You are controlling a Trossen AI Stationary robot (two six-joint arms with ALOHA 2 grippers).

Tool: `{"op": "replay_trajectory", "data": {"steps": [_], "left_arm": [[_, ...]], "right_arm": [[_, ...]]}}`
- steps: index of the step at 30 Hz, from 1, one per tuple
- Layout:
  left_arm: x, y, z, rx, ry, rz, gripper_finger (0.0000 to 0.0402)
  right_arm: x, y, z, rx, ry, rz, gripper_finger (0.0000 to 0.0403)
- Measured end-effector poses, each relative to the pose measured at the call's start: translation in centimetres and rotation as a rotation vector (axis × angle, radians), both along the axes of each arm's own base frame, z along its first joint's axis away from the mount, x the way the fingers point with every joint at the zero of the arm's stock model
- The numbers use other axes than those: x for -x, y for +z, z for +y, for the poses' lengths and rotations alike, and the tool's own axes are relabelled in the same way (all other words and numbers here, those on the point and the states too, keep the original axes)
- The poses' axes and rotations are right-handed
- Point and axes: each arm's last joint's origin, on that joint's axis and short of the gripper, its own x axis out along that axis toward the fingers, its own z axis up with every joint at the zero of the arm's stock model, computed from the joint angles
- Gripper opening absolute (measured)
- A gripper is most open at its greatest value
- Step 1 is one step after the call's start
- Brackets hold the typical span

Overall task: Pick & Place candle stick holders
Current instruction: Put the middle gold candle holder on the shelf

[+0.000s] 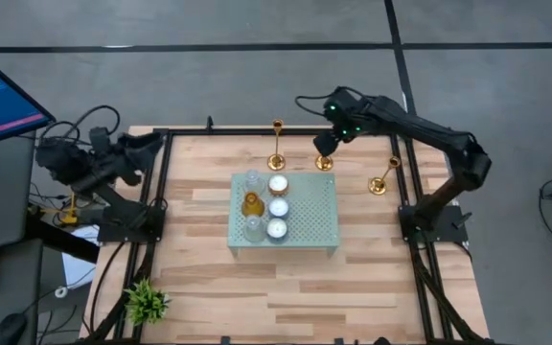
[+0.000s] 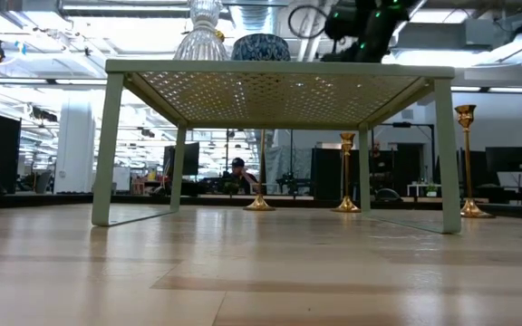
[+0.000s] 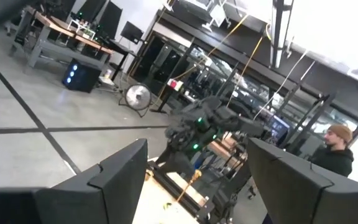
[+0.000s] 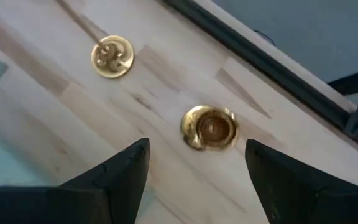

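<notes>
Three gold candle stick holders stand upright on their round bases along the far part of the wooden table: a tall one (image 1: 277, 144), a middle one (image 1: 325, 163) and a right one (image 1: 384, 178). My right gripper (image 1: 323, 145) hovers open above the middle holder, pointing steeply down. In the right wrist view the holder's cup top (image 4: 209, 128) lies just beyond the gap between the fingers, and the tall holder's base (image 4: 112, 56) shows farther off. My left gripper (image 1: 151, 144) waits open at the table's far left corner, pointing level across the table, nothing between its fingers (image 3: 126, 168).
A pale green perforated stand (image 1: 314, 225) sits mid-table, carrying glass cups (image 1: 252, 203) and white tealights (image 1: 277, 206). A small green plant (image 1: 147, 302) stands at the near left corner. Black frame rails (image 1: 161, 182) edge the table. A person (image 3: 334, 146) sits in the room beyond.
</notes>
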Motion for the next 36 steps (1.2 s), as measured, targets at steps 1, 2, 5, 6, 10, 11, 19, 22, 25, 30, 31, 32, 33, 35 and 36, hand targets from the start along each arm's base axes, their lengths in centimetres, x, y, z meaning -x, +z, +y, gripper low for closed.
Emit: {"op": "replay_trajectory", "data": {"steps": [1, 2, 5, 6, 10, 11, 19, 22, 25, 30, 31, 32, 33, 35, 36], "left_arm": [[0.2, 0.0, 0.2, 0.002, 0.003, -0.004, 0.0276], [0.5, 0.1, 0.4, 0.002, 0.004, -0.009, 0.0276], [1.3, 0.1, 1.0, 0.012, 0.007, -0.028, 0.0276], [1.5, 0.1, 1.2, 0.011, 0.008, -0.032, 0.0276], [2.4, 0.2, 1.9, 0.002, 0.013, -0.04, 0.0275], [2.6, 0.2, 2.1, 0.007, 0.013, -0.047, 0.0275], [2.9, 0.2, 2.3, 0.011, 0.013, -0.054, 0.0275], [2.9, 0.2, 2.3, 0.011, 0.013, -0.054, 0.0275], [2.9, 0.2, 2.3, 0.011, 0.013, -0.054, 0.0275], [2.9, 0.2, 2.3, 0.011, 0.013, -0.054, 0.0275], [2.9, 0.2, 2.3, 0.012, 0.013, -0.054, 0.0275], [2.9, 0.2, 2.3, 0.012, 0.013, -0.055, 0.0275], [2.9, 0.2, 2.3, 0.012, 0.013, -0.055, 0.0275], [2.9, 0.2, 2.3, 0.012, 0.013, -0.055, 0.0275], [2.9, 0.2, 2.3, 0.012, 0.013, -0.055, 0.0275]], "right_arm": [[-0.2, -0.3, -0.2, -0.005, -0.002, 0.01, 0.0256], [-0.2, -0.7, -0.4, -0.012, -0.007, 0.024, 0.0256], [-0.5, -1.3, -0.8, -0.02, -0.012, 0.041, 0.0256], [-0.6, -1.5, -0.8, -0.022, -0.013, 0.045, 0.0256], [-1.2, -2.1, -1.3, -0.021, -0.012, 0.045, 0.0256], [-1.4, -2.3, -1.3, -0.021, -0.011, 0.046, 0.0256], [-2.0, -4.1, -2.2, -0.047, -0.015, 0.094, 0.0256], [-2.1, -4.4, -2.3, -0.05, -0.009, 0.104, 0.0256], [-2.1, -4.4, -2.3, -0.052, -0.009, 0.111, 0.0255], [-1.8, -4.5, -2.3, -0.063, -0.012, 0.138, 0.0237], [-1.7, -4.5, -2.3, -0.066, -0.006, 0.148, 0.0229], [-1.7, -4.5, -2.3, -0.066, 0.002, 0.154, 0.0221], [-1.7, -4.5, -2.3, -0.064, 0.008, 0.155, 0.0212], [-1.7, -4.5, -2.3, -0.059, 0.015, 0.153, 0.0194], [-1.7, -4.5, -2.3, -0.057, 0.016, 0.149, 0.0184]]}}
